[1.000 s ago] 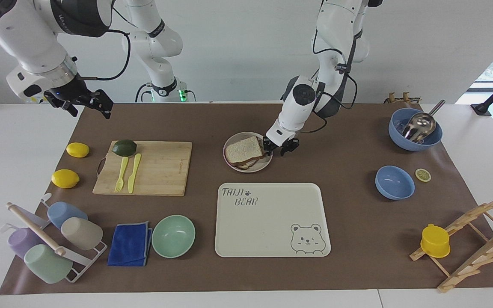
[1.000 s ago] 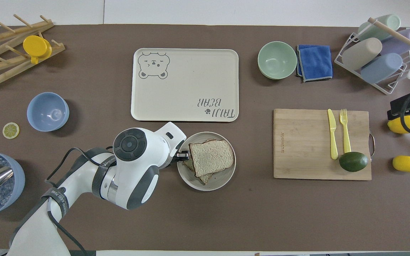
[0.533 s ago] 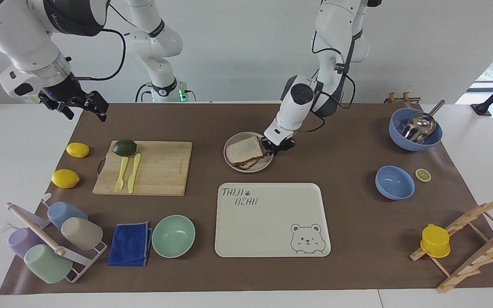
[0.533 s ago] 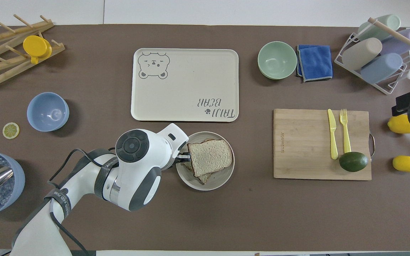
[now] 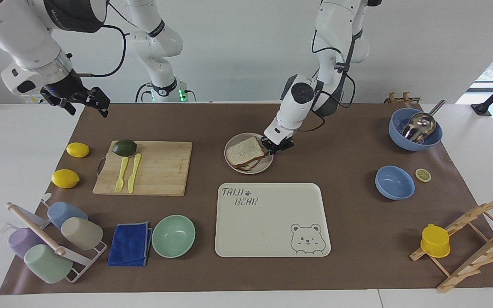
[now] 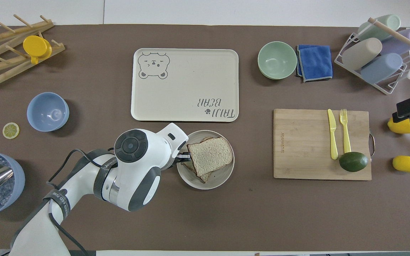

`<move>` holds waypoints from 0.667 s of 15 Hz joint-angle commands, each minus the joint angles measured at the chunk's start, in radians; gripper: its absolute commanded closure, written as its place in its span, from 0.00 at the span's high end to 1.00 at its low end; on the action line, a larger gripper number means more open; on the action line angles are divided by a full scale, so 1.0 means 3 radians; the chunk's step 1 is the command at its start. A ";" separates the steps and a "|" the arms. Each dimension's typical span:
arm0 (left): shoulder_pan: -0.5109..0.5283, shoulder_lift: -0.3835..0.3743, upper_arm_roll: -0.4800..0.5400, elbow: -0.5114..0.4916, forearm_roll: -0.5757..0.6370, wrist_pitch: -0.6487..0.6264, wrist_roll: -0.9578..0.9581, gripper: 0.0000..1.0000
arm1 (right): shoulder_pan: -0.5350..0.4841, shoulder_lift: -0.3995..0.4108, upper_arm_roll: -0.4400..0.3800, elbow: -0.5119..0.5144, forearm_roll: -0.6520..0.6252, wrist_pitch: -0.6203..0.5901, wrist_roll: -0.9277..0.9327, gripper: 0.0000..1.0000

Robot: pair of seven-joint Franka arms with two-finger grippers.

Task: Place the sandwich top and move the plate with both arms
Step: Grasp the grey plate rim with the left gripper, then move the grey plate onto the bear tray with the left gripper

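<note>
The left gripper (image 5: 277, 145) is closed tight on the rim of the plate (image 5: 268, 163) at the edge facing the left arm's end of the table, its fingertips pinching the lip just beside the bread. The right gripper (image 5: 84, 102) hangs in the air over the table edge at the right arm's end, above the lemon (image 5: 77, 149), jaws spread wide and holding nothing; that arm waits.

The sandwich top (image 5: 244, 150) lies flat on the stack of bread in the plate, which stands between the tray (image 5: 272, 220) and the robots. The slice is near square, with no clear long axis. It sits skewed on the slice beneath it, whose corner pokes out on the side nearer the robots.

The facing view shows the left fingers at the rim. In the overhead view the left wrist hides most of them, and only the right gripper's tip (image 6: 408, 110) enters.
</note>
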 commanded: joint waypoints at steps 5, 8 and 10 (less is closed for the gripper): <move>0.0158 -0.0066 0.0039 0.0139 -0.0563 -0.0219 0.0633 0.00 | 0.0005 -0.0094 0.0019 -0.0104 0.0024 0.0132 -0.0032 1.00; 0.0290 -0.0096 0.0039 0.0288 -0.0619 -0.0439 0.0664 0.00 | 0.0005 -0.0094 0.0024 -0.0104 0.0019 0.0208 -0.0048 1.00; 0.0397 -0.0097 0.0044 0.0461 -0.0711 -0.0658 0.0720 0.00 | 0.0000 -0.0084 0.0019 -0.0109 0.0029 0.0316 -0.0063 1.00</move>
